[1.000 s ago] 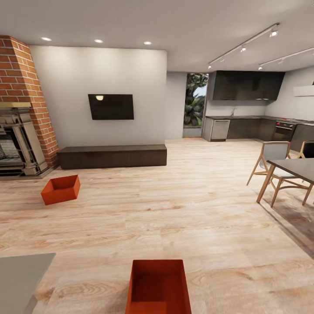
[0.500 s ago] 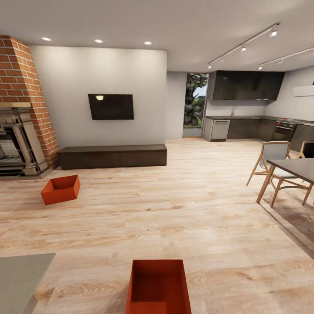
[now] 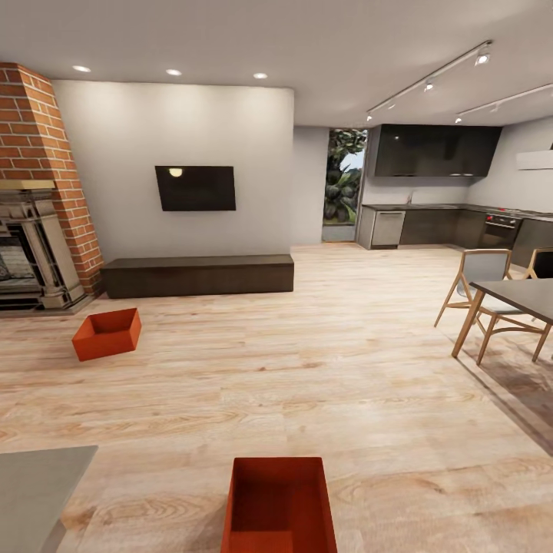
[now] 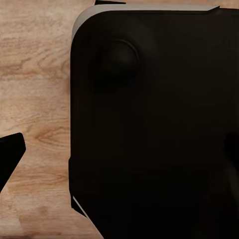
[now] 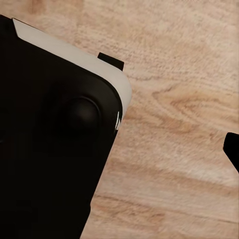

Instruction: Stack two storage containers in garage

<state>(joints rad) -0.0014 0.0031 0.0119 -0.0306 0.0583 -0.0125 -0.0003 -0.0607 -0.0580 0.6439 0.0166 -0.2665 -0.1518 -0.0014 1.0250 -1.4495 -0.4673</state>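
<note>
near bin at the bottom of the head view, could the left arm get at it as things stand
Probably yes. The near bin sits open on bare wood floor right in front, nothing over it; the grey surface lies off to its left. The left hand's state is unclear.

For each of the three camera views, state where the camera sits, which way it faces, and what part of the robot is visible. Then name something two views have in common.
Head view: high on the robot, facing forward and down across the living room at the near bin, far bin, fireplace, TV.
Left wrist view: on the left arm, facing down at the wood floor; a dark body panel shows.
Right wrist view: on the right arm, facing down; a dark panel shows.
Shared: all three show the wood floor.
</note>
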